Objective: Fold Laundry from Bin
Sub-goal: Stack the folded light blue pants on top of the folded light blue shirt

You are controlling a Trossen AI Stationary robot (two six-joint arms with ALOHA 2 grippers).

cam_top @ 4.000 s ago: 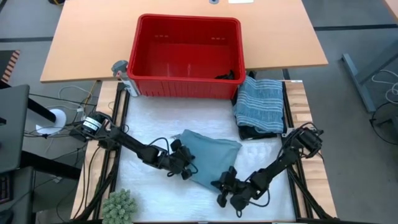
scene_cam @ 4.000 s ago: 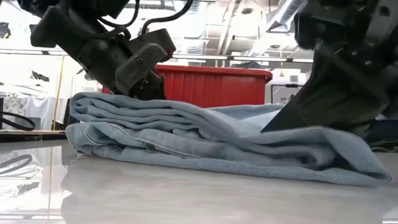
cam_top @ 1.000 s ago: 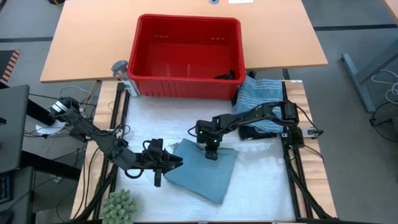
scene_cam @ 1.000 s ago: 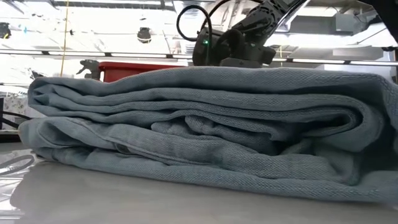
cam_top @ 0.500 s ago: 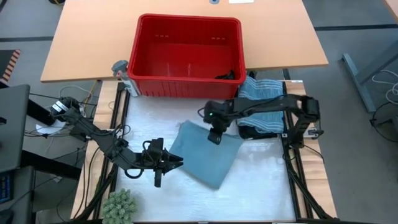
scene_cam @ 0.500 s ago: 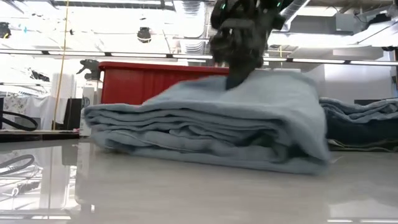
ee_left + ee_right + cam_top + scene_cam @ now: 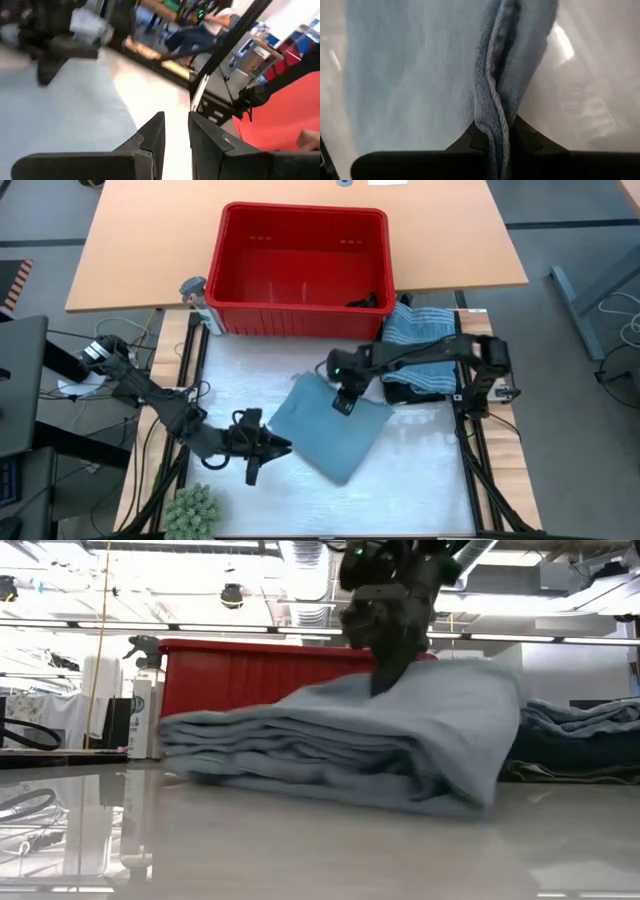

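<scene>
A folded light blue garment (image 7: 330, 432) lies on the white table top, and it also shows in the low view (image 7: 340, 750). My right gripper (image 7: 343, 404) is shut on its far edge. My left gripper (image 7: 275, 446) hovers high beside the garment's left side. Its fingers (image 7: 152, 135) stand a narrow gap apart, with nothing between them. The red bin (image 7: 300, 270) stands at the far edge with a dark garment (image 7: 366, 302) in its right corner. A striped grey-blue garment (image 7: 420, 345) lies folded on a dark one at the far right. My right gripper pinches a bunched fold (image 7: 495, 107) at the garment's far edge between its two fingers, several layers thick. The fingers come from above, pointing down (image 7: 385, 670). The pinched edge is raised a little, and the rest of the garment lies on the table.
A grey spray bottle (image 7: 194, 292) stands by the bin's left corner. A green tufted object (image 7: 190, 510) sits at the near left. Black frame rails (image 7: 465, 440) run along the table's left and right sides. White table shows near and right of the garment.
My right gripper has moved toward the table's far edge, staying shut on the light blue garment. The folded garment has slid along the table with it, away from the near edge, and stays folded.
</scene>
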